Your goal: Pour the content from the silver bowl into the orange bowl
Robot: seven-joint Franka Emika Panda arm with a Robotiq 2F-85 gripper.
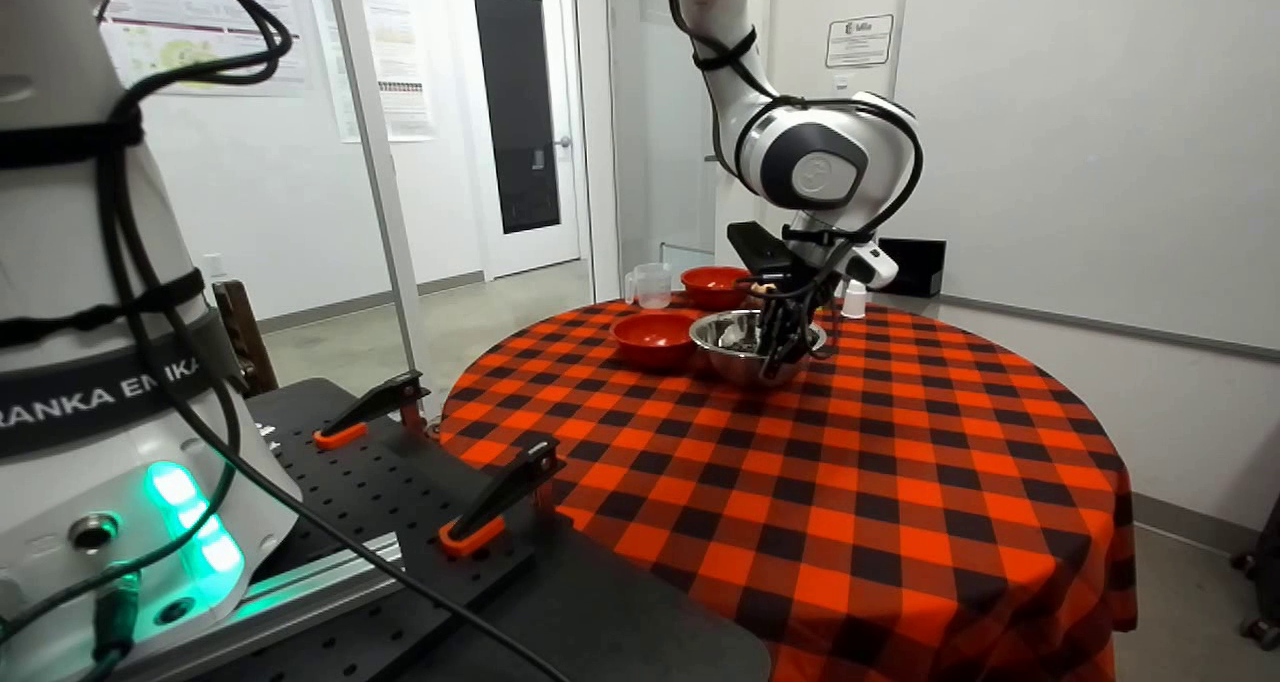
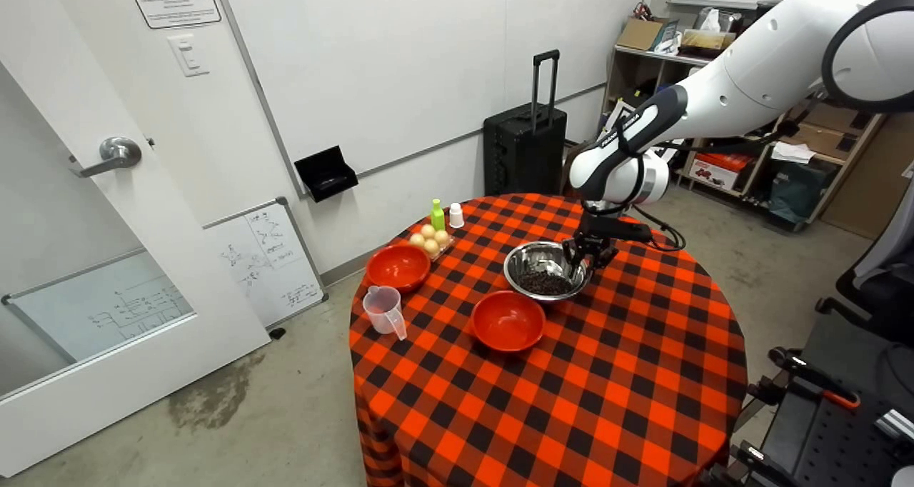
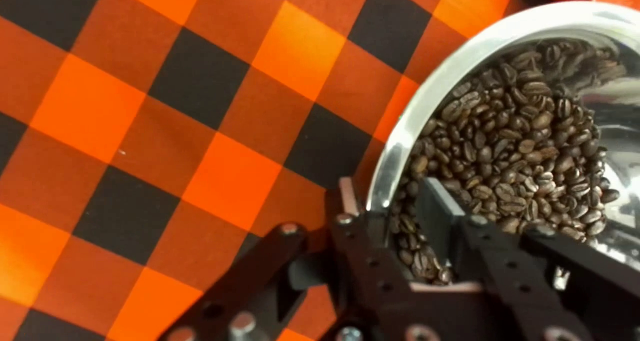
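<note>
The silver bowl (image 1: 735, 365) stands upright on the table and also shows in an exterior view (image 2: 525, 257). In the wrist view its rim (image 3: 425, 91) curves down the right side, and dark coffee beans (image 3: 520, 151) cover its bottom. My gripper (image 3: 392, 196) is open and straddles the rim, with one finger outside and one inside above the beans. A gap shows between the inner finger and the rim. The gripper also shows in both exterior views (image 1: 782, 350) (image 2: 582, 255). An empty red-orange bowl (image 2: 508, 321) stands close beside the silver bowl; it also shows here (image 1: 655, 340).
A second red-orange bowl (image 2: 398, 268) stands farther off, by a clear measuring jug (image 2: 383, 308). Several eggs (image 2: 428, 240), a green bottle (image 2: 437, 216) and a white container (image 2: 456, 216) stand near the table's edge. A checked cloth (image 1: 800, 482) covers the round table.
</note>
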